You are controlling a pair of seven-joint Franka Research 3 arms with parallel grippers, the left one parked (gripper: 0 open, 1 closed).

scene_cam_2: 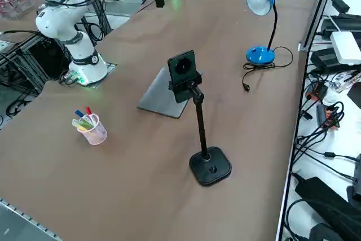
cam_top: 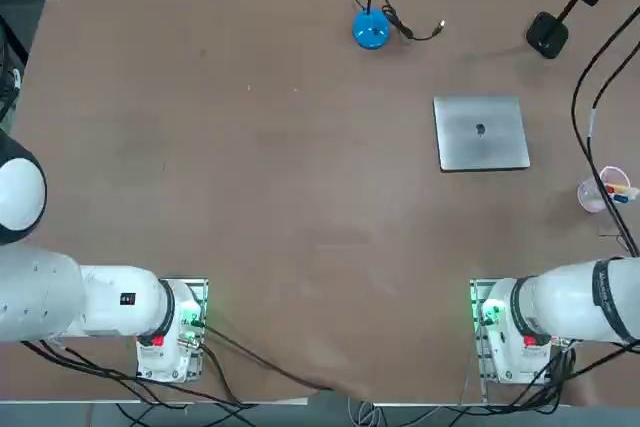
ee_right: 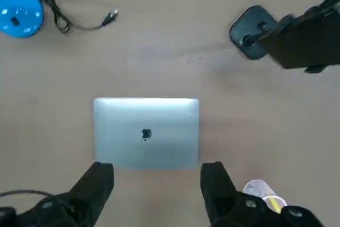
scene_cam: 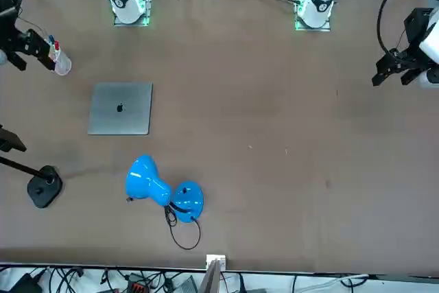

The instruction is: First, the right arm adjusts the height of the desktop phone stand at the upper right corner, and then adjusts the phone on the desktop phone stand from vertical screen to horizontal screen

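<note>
"The right gripper (ee_right: 158, 167), is it holding anything?"

"No, its two fingers are spread wide apart, with nothing pinched between them. In the wrist view they point down toward the table (scene_cam: 240, 135)."

"Whereabouts is it?"

"Raised over the robot's right side of the table. From the front it shows beside the cup of pens (scene_cam_2: 93, 130), though I can't tell how high above it hangs."

"And the rest of the arm?"

"The right arm (cam_top: 580, 299) leans out from its base toward the robot's right, leaving the overhead picture at that edge. The side view catches white, rounded joints bending upward above the base."

"Where's the phone, then?"

"The phone (scene_cam_2: 183, 69) sits upright, a bit tilted, in the holder at the top of the phone stand (scene_cam_2: 210, 166). That's at the far right corner, its black pole rising at a slant from the base."

"Is the gripper touching it?"

"No, they're well apart. The closed laptop (cam_top: 481, 133) lies flat, nearer the middle than the stand, and the blue lamp (cam_top: 371, 29) stands farther left, near the far edge, its cord loosely coiled beside the base."
</note>
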